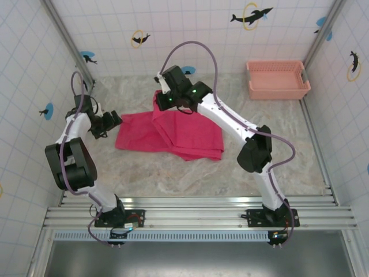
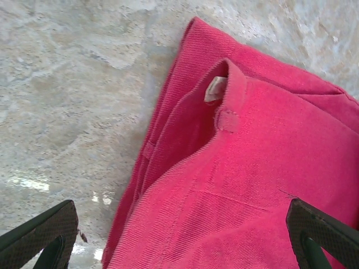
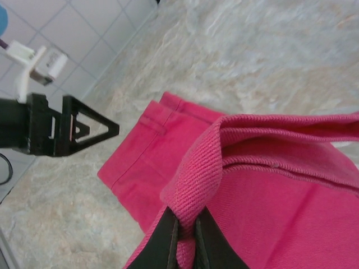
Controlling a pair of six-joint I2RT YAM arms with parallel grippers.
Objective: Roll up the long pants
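Note:
The long pants [image 1: 173,135] lie folded and mostly flat on the marbled table, a magenta-red cloth much wider than either gripper. My right gripper [image 1: 162,96] hovers over their far edge, left of the middle, and is shut on a lifted fold of thick hem [image 3: 193,179], its fingertips [image 3: 168,241] pinching the cloth. My left gripper [image 1: 117,121] sits at the pants' left edge, wide open, with its two dark fingers [image 2: 42,235] straddling the waistband area [image 2: 252,157]. A small white label [image 2: 214,88] shows inside the waistband. The left gripper [image 3: 73,130] also appears beyond the pants' corner in the right wrist view.
A salmon-pink slotted basket [image 1: 277,79] stands at the back right against the tiled wall. Tiled walls close in the table [image 1: 259,115] on three sides. Bare marbled surface stretches in front of and to the right of the pants.

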